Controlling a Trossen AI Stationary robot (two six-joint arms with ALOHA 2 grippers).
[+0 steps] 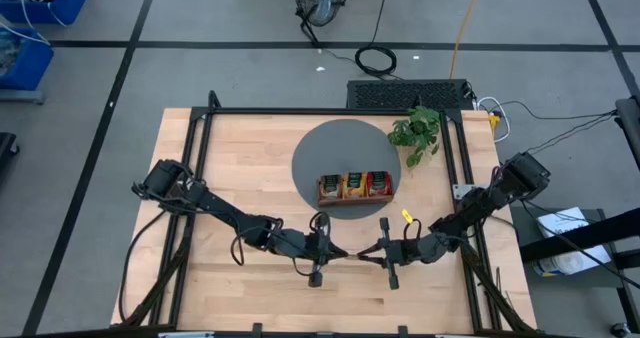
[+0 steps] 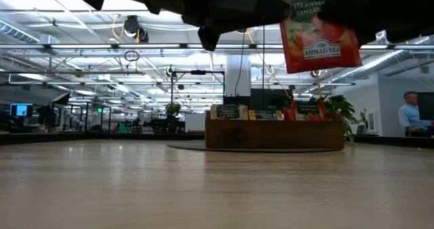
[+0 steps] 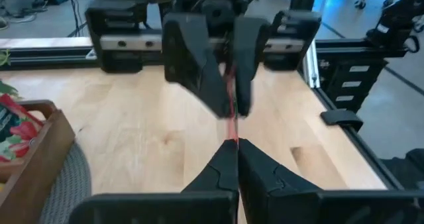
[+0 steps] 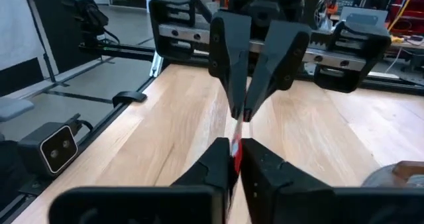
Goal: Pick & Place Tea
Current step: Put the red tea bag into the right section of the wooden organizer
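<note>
Tea sachet [image 2: 319, 32], red, hangs above the table's 6 o'clock side, pinched edge-on by the clenched left gripper [image 3: 235, 151]. The right gripper [image 4: 236, 151] meets it nose to nose on the same sachet; whether it grips or has let go cannot be told. A clean handover likely needs one side fully free before either pulls, or the paper may tear. The wooden tray [image 1: 355, 201] waits at 12 o'clock on a grey mat [image 1: 330, 148], with a plant [image 1: 415, 133] at 1 o'clock, off the path.
</note>
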